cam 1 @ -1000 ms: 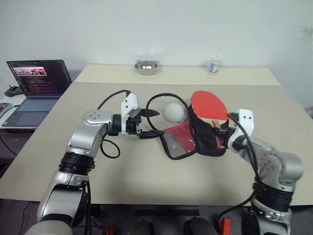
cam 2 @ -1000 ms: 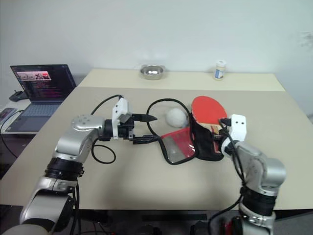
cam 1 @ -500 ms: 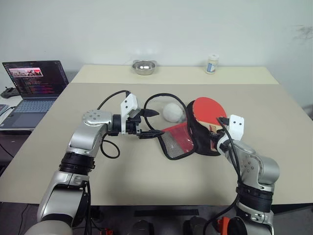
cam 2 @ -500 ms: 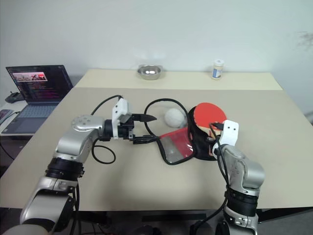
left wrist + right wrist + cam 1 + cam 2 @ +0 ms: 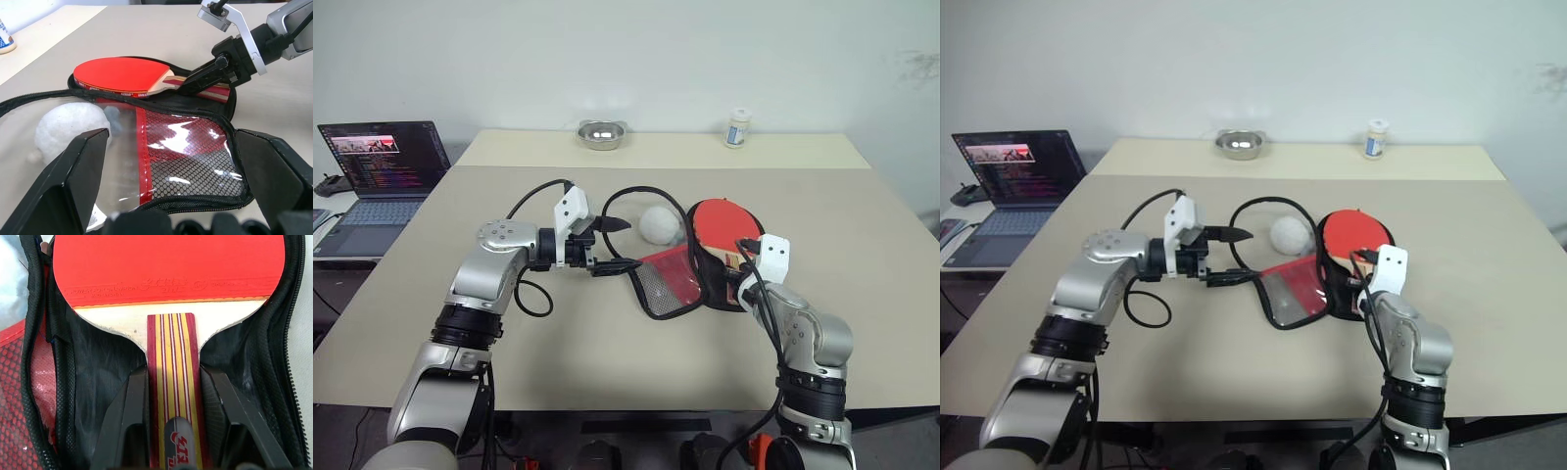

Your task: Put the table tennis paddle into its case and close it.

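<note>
Right end effector (image 5: pixel 741 277) pinches the one table tennis paddle (image 5: pixel 726 225) by its handle, lower than a second ago, blade now over the one open case (image 5: pixel 690 274) on the counter (image 5: pixel 607 343); left end effector (image 5: pixel 612 245), at nine o'clock of the case, stays spread; left wrist: one white ball (image 5: pixel 73 125); right wrist: fingers (image 5: pixel 129 416) flank the striped handle.

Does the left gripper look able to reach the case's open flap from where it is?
Probably yes: the left gripper, fingers wide apart, sits right at the red mesh flap of the case, nothing between them.

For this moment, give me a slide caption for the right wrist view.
Right pincer flanks the paddle's handle over the open case.
</note>
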Tool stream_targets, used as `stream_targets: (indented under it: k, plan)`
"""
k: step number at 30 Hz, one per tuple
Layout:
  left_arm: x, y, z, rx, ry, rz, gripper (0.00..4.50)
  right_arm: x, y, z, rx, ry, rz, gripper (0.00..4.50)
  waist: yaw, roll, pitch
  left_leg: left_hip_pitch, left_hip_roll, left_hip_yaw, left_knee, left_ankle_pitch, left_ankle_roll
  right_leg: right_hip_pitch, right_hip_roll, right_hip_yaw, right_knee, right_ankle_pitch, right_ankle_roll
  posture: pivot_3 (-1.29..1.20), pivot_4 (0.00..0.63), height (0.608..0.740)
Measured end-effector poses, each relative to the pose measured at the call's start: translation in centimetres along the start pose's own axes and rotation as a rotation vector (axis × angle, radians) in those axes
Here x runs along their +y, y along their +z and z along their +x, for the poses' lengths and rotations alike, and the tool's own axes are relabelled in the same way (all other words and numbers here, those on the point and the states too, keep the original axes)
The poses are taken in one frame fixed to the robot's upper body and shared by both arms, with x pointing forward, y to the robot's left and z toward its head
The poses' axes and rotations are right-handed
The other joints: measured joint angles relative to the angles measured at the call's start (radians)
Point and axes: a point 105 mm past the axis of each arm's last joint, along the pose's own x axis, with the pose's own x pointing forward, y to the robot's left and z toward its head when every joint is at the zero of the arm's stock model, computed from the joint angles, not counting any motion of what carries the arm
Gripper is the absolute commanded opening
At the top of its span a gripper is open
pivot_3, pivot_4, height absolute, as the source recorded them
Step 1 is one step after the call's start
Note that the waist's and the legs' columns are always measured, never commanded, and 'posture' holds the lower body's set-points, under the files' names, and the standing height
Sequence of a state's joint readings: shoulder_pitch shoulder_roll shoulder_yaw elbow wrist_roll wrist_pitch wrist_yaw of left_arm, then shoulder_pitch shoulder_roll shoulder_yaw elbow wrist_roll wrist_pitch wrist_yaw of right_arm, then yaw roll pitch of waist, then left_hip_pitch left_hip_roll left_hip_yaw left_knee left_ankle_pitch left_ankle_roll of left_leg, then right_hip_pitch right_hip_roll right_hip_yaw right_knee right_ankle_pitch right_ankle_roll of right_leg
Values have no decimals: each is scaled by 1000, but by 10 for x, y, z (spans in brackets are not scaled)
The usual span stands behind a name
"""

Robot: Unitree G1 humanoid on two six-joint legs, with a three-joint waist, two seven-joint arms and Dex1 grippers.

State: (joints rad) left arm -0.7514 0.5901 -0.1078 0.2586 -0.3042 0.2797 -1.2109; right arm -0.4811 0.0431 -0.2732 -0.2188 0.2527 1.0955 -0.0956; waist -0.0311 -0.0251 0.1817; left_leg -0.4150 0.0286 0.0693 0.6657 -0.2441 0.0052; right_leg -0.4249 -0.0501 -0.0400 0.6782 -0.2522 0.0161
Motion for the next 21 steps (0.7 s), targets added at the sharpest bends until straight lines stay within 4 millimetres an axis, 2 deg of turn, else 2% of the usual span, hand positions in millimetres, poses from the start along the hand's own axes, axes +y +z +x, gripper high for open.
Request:
stream_targets:
  k: [7, 8, 11, 17, 20, 21]
  plan:
    - [-5, -9, -6, 20, 8, -24, 4500, 4, 2, -8, -21, 29, -62, 4346, 0, 0, 0, 0, 0, 0, -1, 0, 0, 0, 0, 0, -1, 0, 0, 0, 150, 740]
    - [-6, -12, -7, 26, 10, -34, 4500, 4, 5, -11, -34, 35, -84, 4467, 0, 0, 0, 0, 0, 0, -1, 0, 0, 0, 0, 0, 0, 0, 0, 0, 150, 740]
    - [-10, -17, -10, 38, 18, -54, 4500, 4, 22, -28, -88, 63, -181, 4467, 0, 0, 0, 0, 0, 0, 0, 0, 0, 0, -1, 0, 0, 0, 0, 0, 150, 740]
    - [-9, -38, -31, 113, 91, -125, 4500, 26, 59, -84, -158, 392, -465, 4467, 1, 0, 0, 0, 1, -2, -1, 0, 0, 1, 0, -2, -1, -3, 4, 0, 150, 740]
    - [-4, -44, -36, 123, 128, -153, 3866, 31, 68, -107, -147, 546, -553, 4500, 4, -1, 0, 0, 1, -4, -1, 0, 0, 2, 0, -4, -2, -3, 5, 0, 150, 740]
    - [-2, -49, -39, 131, 143, -172, 3508, 29, 72, -115, -142, 580, -586, 4500, 5, -1, 0, 0, 1, -5, -1, 0, 0, 3, 0, -5, -3, -3, 5, 0, 150, 740]
